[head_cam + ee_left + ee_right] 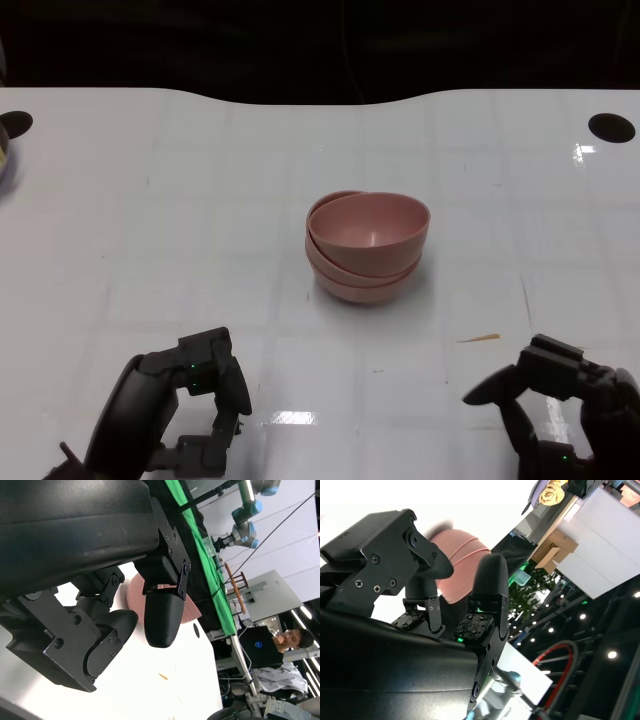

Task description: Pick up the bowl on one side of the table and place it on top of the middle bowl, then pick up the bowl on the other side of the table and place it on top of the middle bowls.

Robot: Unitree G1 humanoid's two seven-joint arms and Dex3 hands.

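1. Pink bowls [368, 246] sit stacked at the middle of the white bench [150, 240].
2. Left hand [190, 400], near left, has its fingers closed, holding nothing.
3. Right hand [560, 400], near right, likewise holds nothing.

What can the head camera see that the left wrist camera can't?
Only the head view shows the right hand, the whole white table and the pink bowls from above, stacked in the middle. Only the left wrist view shows a person beside the table, a green cloth and a far robot arm. Both show the left hand and the bowls; neither hand holds anything.
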